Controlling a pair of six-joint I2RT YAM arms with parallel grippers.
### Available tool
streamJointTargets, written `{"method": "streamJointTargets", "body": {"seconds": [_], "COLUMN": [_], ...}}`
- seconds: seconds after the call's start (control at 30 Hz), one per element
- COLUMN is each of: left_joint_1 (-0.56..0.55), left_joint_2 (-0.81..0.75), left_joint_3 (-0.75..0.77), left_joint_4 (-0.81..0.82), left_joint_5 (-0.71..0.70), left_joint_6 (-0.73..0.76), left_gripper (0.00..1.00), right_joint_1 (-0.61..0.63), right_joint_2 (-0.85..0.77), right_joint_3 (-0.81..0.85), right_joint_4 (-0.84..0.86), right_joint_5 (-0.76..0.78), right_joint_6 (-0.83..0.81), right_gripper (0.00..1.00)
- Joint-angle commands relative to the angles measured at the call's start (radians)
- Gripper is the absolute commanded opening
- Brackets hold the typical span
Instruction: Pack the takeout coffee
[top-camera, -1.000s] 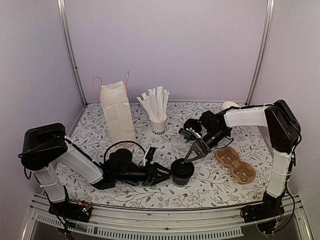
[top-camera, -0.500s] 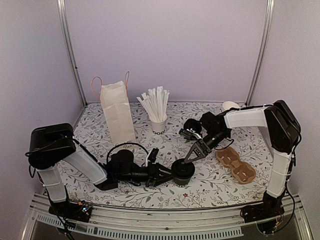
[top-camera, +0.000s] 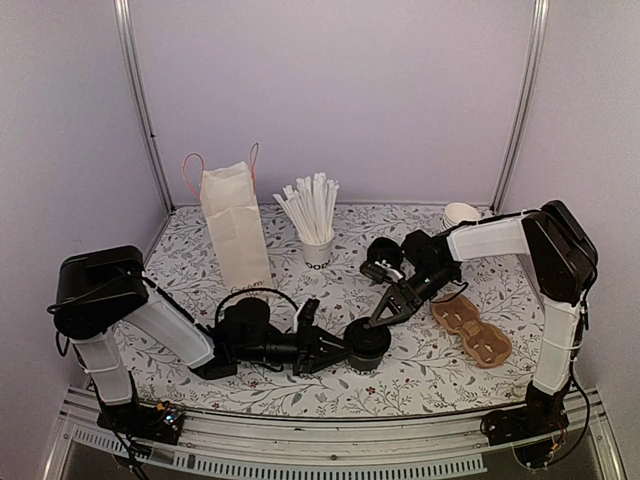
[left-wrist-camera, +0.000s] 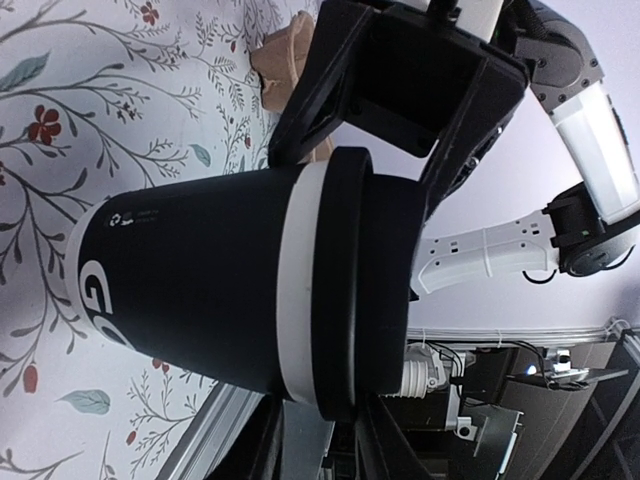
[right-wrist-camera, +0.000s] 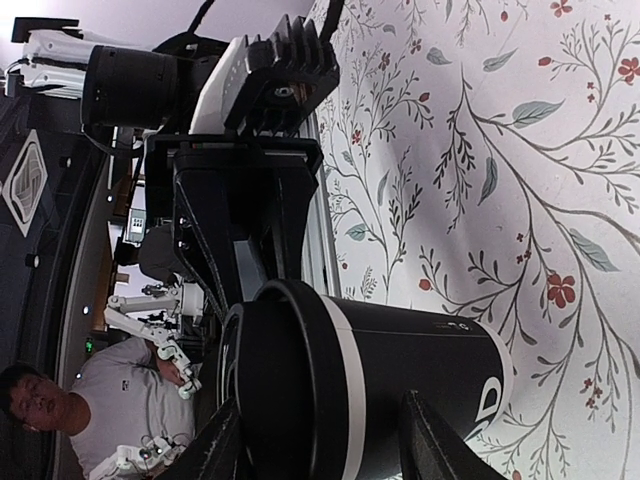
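The takeout coffee (top-camera: 368, 343) stands upright on the surface (top-camera: 430, 375), lid on. The left hand (top-camera: 338, 350) is low and level, fingers either side of its lid rim, partly closed; can't tell if clamped. The right hand (top-camera: 380, 316) is just above it, tilted down, fingers half open straddling the lid rim; grip unclear. The cardboard carrier (top-camera: 472, 330) lies right of the right hand, apart.

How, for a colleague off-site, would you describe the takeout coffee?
On the floral table, look near the front middle. The takeout coffee stands there: a black cup with a black lid, unlike the white cup of straws behind it.
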Motion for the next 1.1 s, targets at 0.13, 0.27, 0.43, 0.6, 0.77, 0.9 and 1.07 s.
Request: {"method": "streamJointTargets", "body": {"seconds": [0.13,0.27,0.43,0.6,0.77,0.9,1.07], "left_joint_1": [-0.003,-0.005,-0.011,-0.011,-0.010,-0.011,-0.022], "left_joint_2": [-0.037,-0.140,-0.217,-0.256,-0.276,-0.287,-0.334], "left_joint_3": [0.019,0.160,0.269,0.295,0.318,0.343,0.380], "left_joint_4": [-0.365,-0.536,-0.667,-0.722,-0.801,-0.863,-0.958], "left_joint_5": [-0.121,-0.155,-0.190,-0.207,-0.241,-0.272,-0.323], "left_joint_6": [0.167,0.338,0.447,0.472,0.525,0.591,0.701], "left_gripper": [0.27,0.31,0.36,0.40,0.44,0.48,0.54], "right_joint_1": [0.018,0.018,0.018,0.018,0.018,0.018,0.018], "right_joint_2": [-0.075,-0.118,-0.104,-0.110,-0.118,-0.122,-0.164], "right_joint_3": [0.034,0.096,0.118,0.149,0.169,0.171,0.168], "right_joint_4": [-0.059,-0.134,-0.161,-0.170,-0.172,-0.174,-0.181], "right_joint_5": [0.203,0.170,0.149,0.148,0.160,0.165,0.185], "right_joint_6": [-0.089,-0.159,-0.185,-0.199,-0.198,-0.200,-0.215], "right_gripper": [0.57,0.64,0.66,0.68,0.68,0.68,0.69]}}
